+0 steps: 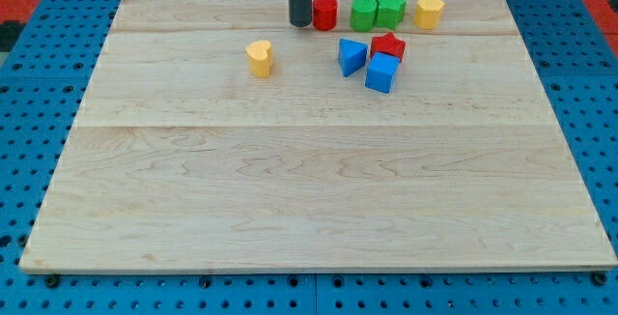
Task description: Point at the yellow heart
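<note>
The yellow heart (259, 58) lies on the wooden board (309, 189) toward the view's top, left of centre. My tip (300, 23) stands near the board's top edge, up and to the right of the heart, with a clear gap between them. The tip is just left of a red cylinder (324, 13), close to touching it.
Two green blocks (364, 13) (390, 10) and a yellow hexagonal block (429, 11) line up right of the red cylinder. Below them sit a blue triangular block (351, 56), a red block (388, 46) and a blue cube (380, 72). Blue pegboard surrounds the board.
</note>
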